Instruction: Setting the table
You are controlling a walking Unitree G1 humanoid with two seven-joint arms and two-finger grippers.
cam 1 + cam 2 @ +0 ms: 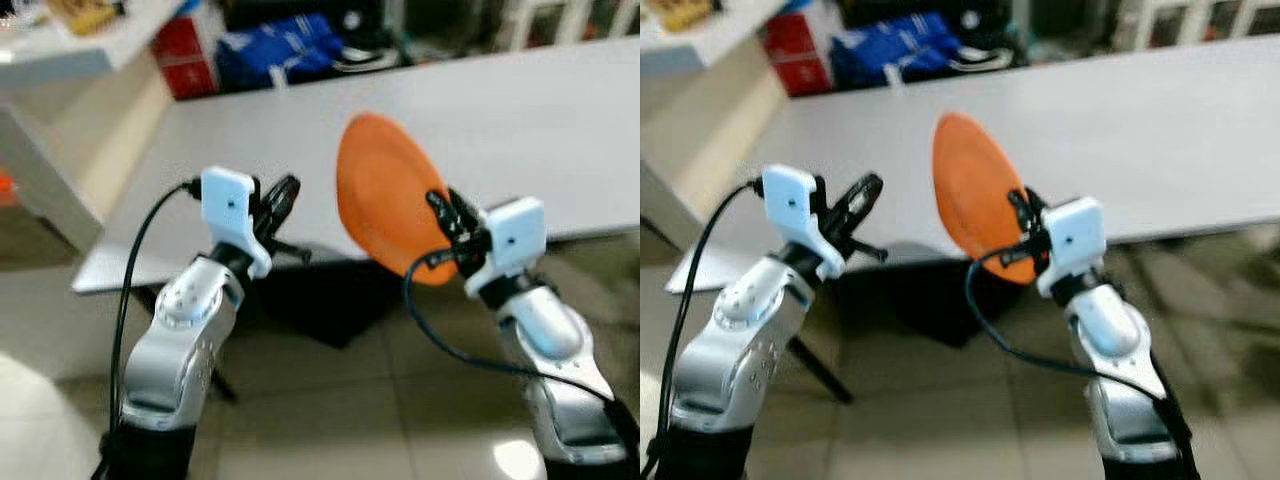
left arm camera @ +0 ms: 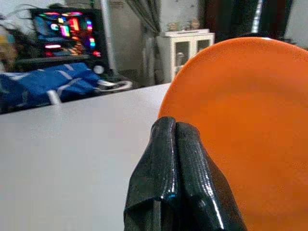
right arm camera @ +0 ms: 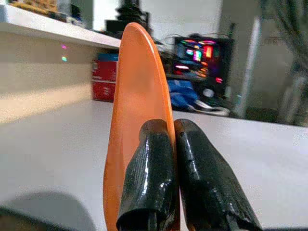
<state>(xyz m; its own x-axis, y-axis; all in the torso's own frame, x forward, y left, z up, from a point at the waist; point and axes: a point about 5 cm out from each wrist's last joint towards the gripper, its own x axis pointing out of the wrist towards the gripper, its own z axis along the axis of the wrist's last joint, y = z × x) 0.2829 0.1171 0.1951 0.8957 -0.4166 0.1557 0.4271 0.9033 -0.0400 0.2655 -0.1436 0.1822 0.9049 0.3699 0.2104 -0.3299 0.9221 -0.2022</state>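
Long pale grey flat-topped surface (image 1: 520,130): runs across the scene ahead of the robot, its near edge just beyond both arms; top bare where it lies in view.

Round orange plastic plate (image 1: 385,195): held on edge, nearly upright, its face turned toward the robot's left. Lower rim pinched; upper rim rises over the near edge of the surface. Not yet resting on anything.

Right end effector (image 1: 452,232): clenched on the lower rim of the plate, one black finger on each face, as the right wrist view confirms. It is the carrying arm, and the surface lies straight ahead of and below the plate. Judged next need: tip the plate flat and lower it forward.

Left end effector (image 1: 280,200): fingers pressed together, grasping nothing, raised just beside the plate's face, apart from it.
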